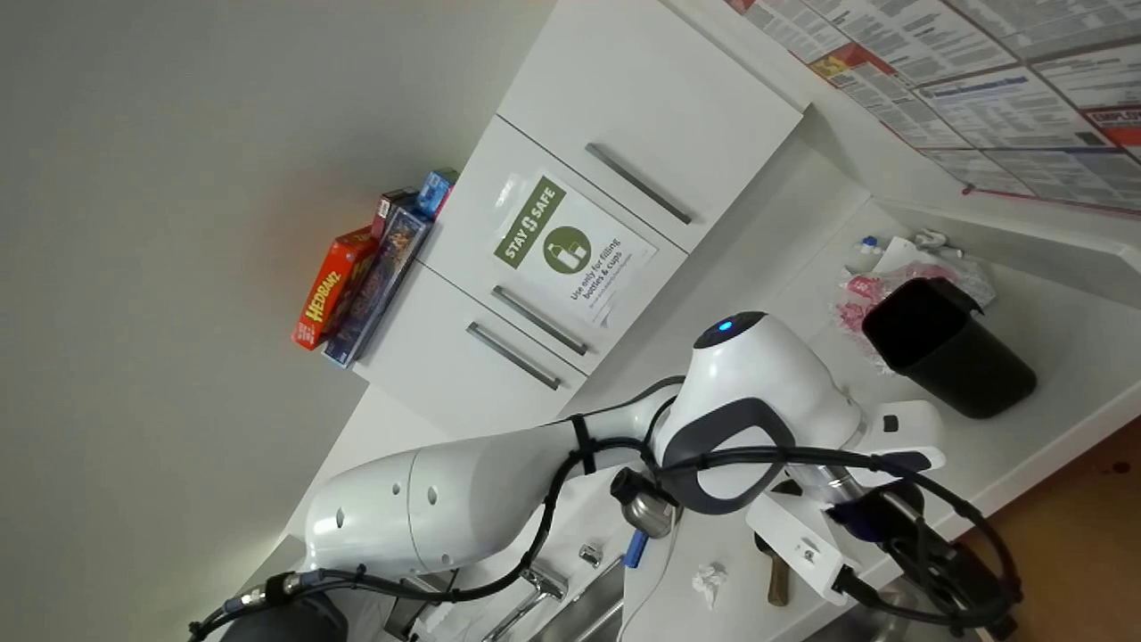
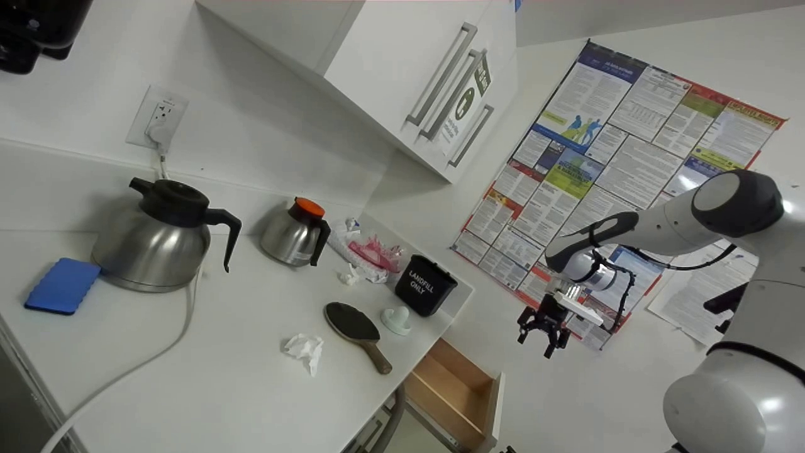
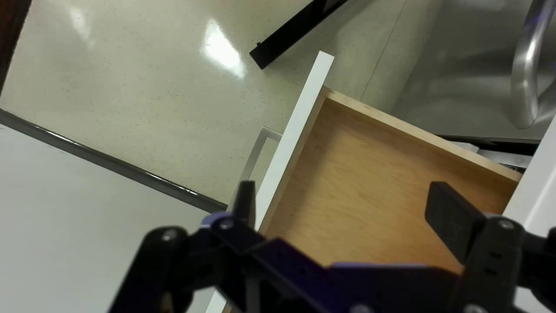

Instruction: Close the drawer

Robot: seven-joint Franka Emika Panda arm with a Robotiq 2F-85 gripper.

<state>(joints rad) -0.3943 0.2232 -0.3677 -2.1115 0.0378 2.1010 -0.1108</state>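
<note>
The drawer (image 2: 449, 384) is pulled out from under the counter in an exterior view. It has a pale wooden inside and a white front panel (image 2: 497, 409). The drawer's wooden floor (image 3: 356, 174) fills much of the wrist view and looks bare where visible. Its grey bar handle (image 3: 254, 156) shows outside the front panel in the wrist view. My gripper (image 2: 535, 347) is open and empty, up in the air above the drawer and apart from it. In the wrist view the open fingers (image 3: 343, 191) overlap the drawer, the left one over the front panel. The drawer is out of view in an exterior view.
A black bin (image 2: 426, 286), a dark paddle (image 2: 355, 330), crumpled paper (image 2: 305, 349) and two metal carafes (image 2: 157, 245) stand or lie on the counter. A steel tube handle (image 3: 527, 74) and a black bar (image 3: 286, 39) show near the drawer.
</note>
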